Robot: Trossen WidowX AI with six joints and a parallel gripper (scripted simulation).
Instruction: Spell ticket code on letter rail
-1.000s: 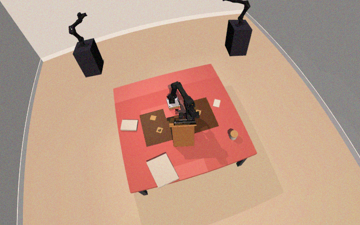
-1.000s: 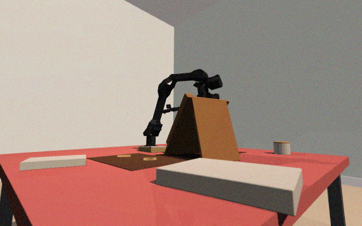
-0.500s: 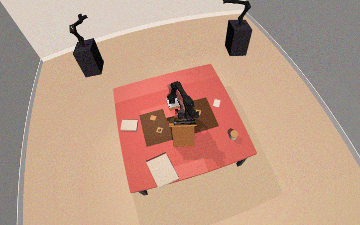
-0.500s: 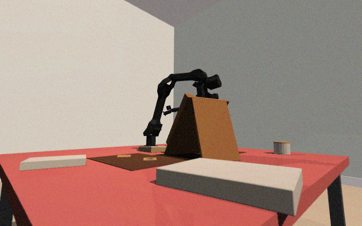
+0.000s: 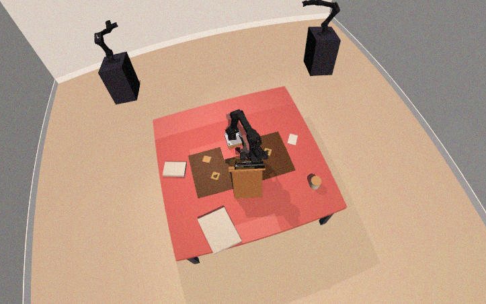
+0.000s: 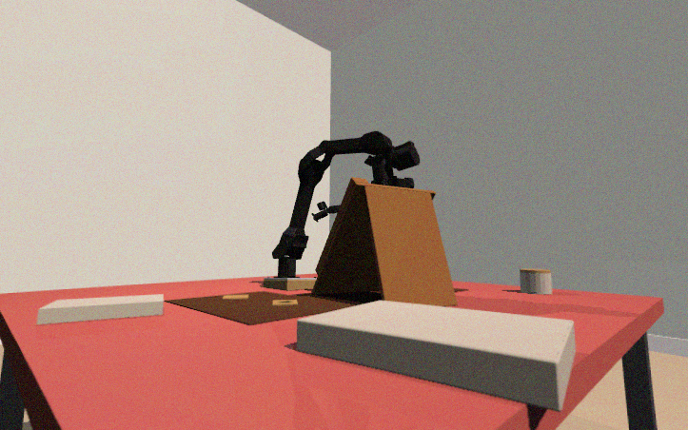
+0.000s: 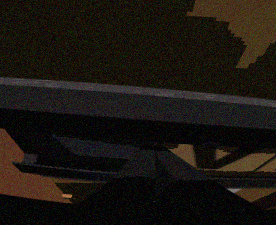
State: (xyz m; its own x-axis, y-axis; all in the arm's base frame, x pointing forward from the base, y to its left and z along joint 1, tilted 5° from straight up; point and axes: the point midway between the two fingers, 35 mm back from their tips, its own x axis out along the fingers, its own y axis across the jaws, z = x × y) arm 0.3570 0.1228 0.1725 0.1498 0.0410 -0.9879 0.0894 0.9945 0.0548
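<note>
The A-shaped wooden board (image 5: 247, 183) (image 6: 410, 245) stands mid-table, its back toward the top and exterior views. Its letter rail and tiles in it cannot be made out. My gripper (image 5: 249, 165) (image 7: 151, 155) is shut, at the board's arm-facing side near the top edge; no tile shows between the fingers, and contact cannot be told. A pale wooden tile (image 5: 206, 159) (image 6: 235, 296) and a tile with a dark mark (image 5: 215, 175) (image 6: 285, 302) lie left of the board. Another tile (image 5: 267, 151) lies right, partly covered by the arm. A small white card (image 5: 292, 139), perhaps the ticket, shows no readable print.
Dark brown mats (image 5: 207, 190) (image 6: 250, 316) lie beside the board on the red table. A white block (image 5: 174, 169) (image 6: 106, 308) lies far left, a larger one (image 5: 219, 229) (image 6: 437, 325) near the front edge. A grey cylinder with tan top (image 5: 315, 182) (image 6: 536, 282) stands right.
</note>
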